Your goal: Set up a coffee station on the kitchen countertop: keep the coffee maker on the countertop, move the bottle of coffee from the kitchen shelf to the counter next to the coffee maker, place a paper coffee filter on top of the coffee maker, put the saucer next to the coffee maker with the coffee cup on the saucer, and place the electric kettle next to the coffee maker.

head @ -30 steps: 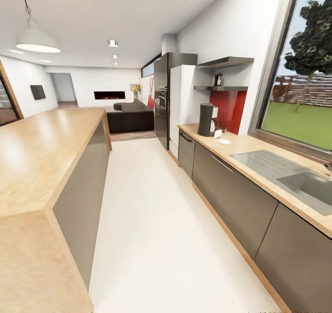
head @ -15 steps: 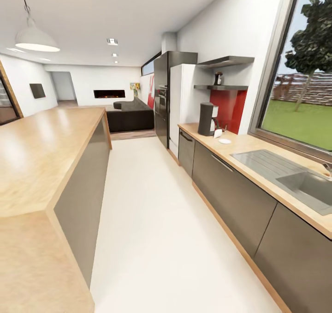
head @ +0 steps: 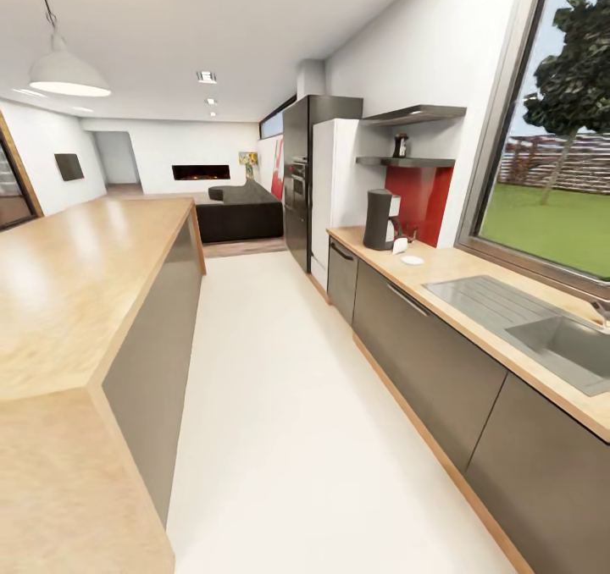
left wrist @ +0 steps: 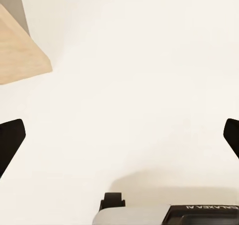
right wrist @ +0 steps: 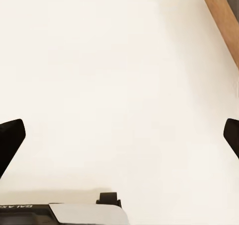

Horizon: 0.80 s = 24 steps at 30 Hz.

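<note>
Far down the kitchen countertop (head: 474,271), coffee maker (head: 379,218) & saucer (head: 413,260) look tiny; both grippers (left wrist: 119,135) (right wrist: 119,135) spread wide.

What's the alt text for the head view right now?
A kitchen aisle: the kitchen countertop with a steel sink runs along the right, the coffee maker and saucer at its far end, the bottle of coffee on the kitchen shelf above. A wooden island stands left.

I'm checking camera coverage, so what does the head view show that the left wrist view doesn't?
Head view: the coffee maker on the kitchen countertop, the saucer near it, the bottle of coffee on the kitchen shelf, and the sink. Left wrist view: the left gripper, jaws wide open and empty. Both: pale floor and light wood.
</note>
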Motion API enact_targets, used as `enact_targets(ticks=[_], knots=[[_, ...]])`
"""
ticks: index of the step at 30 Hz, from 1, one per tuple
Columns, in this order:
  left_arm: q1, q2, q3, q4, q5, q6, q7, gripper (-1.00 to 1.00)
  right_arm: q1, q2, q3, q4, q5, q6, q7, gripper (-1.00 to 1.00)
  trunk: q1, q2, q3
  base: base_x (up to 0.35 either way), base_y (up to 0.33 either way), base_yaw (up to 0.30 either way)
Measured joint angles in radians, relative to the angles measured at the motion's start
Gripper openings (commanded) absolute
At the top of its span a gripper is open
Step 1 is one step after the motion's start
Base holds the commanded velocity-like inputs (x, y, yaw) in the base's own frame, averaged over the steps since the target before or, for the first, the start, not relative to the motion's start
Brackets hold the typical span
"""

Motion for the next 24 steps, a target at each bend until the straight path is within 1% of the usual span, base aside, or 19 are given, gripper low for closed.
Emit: enact_targets(ticks=[9,24], knots=[[0.000,0.000,0.000,0.000,0.000,0.000,0.000,1.00,0.000,0.000,0.000,0.000,0.000,0.000,0.000,1.00,-0.035,0.063,0.028,0.000,0.000,0.000],[0.000,0.000,0.000,0.000,0.000,0.000,0.000,1.00,0.000,0.000,0.000,0.000,0.000,0.000,-0.001,1.00,-0.035,0.064,0.028,0.000,0.000,0.000]])
